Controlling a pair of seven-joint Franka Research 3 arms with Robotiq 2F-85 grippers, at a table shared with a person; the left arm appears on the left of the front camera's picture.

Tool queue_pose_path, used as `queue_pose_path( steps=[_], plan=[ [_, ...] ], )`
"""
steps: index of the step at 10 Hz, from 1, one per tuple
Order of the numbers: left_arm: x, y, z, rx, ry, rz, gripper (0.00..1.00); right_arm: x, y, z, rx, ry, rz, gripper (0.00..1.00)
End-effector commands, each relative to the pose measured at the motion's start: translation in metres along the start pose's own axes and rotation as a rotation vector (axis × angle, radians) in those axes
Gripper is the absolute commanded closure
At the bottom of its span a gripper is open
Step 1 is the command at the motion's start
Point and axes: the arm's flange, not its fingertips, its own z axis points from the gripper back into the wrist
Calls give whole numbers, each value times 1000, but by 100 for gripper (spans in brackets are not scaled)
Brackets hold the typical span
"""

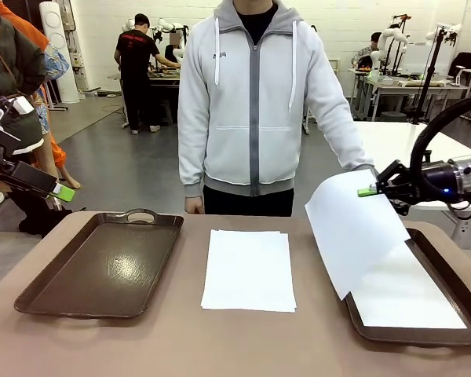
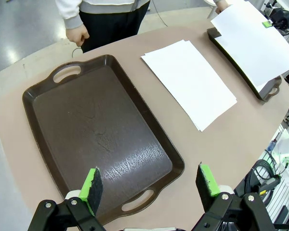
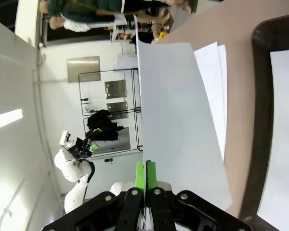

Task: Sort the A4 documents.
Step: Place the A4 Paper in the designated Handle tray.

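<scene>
– While left gripper (image 2: 149, 185) hangs wide open near left tray (image 2: 96, 125), A4 documents stack (image 1: 249, 269) sits mid-table; right gripper (image 1: 370, 191) pinches one sheet (image 1: 353, 236), tilted, above right tray (image 1: 416, 336).
– Placing step, looks like. Next: lower it flat onto tray, then release.

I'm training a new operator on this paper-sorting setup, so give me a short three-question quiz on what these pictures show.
1. True or false: the left tray has no paper in it.
2. What is the right hand gripping? A) a sheet of paper B) a tray handle C) nothing
3. Fill in: the stack of paper lies ___ the left tray and the right tray.
Key: 1 true; 2 A; 3 between.
</scene>
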Motion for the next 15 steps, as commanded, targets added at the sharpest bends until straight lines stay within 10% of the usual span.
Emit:
queue_pose_path(
  steps=[1, 8, 15],
  plan=[
    [0, 0, -1, -14, -4, 2, 0, -19, -10, 13, 0, -15, -35, 99],
    [0, 0, -1, -14, -4, 2, 0, -26, -121, 59, -39, 10, -151, 99],
    [0, 0, -1, -14, -4, 2, 0, 17, -117, 58, -407, 168, 40, 99]
  ],
)
